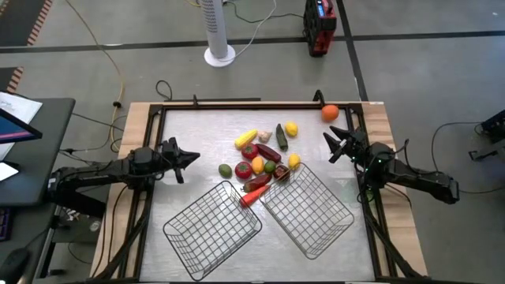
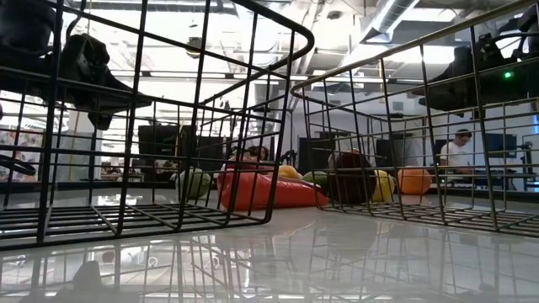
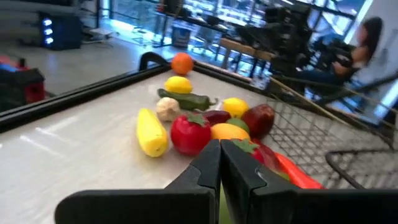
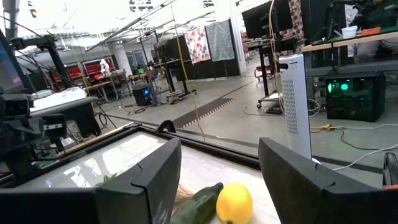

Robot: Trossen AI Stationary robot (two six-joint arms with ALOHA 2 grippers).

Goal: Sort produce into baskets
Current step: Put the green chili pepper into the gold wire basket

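The produce (image 1: 264,158) lies in a loose pile on the white table, just beyond the two wire baskets. It includes a yellow corn (image 3: 151,132), a red tomato (image 3: 189,134), a cucumber (image 3: 186,99) and lemons. One orange (image 1: 330,113) sits apart by the far right corner. The left basket (image 1: 211,229) and the right basket (image 1: 308,209) stand side by side near the front edge. My left gripper (image 1: 185,158) is shut and empty, left of the pile and pointing at it (image 3: 221,155). My right gripper (image 1: 335,142) is open and empty, right of the pile, with a lemon (image 4: 233,202) ahead of it.
A raised black rim (image 1: 260,102) runs round the table. A red carrot-like piece (image 1: 251,197) lies between the baskets' far corners. Off the table stand a white fan (image 1: 219,31), a red device (image 1: 319,28) and a desk (image 1: 24,142). A person (image 2: 459,151) sits in the room behind.
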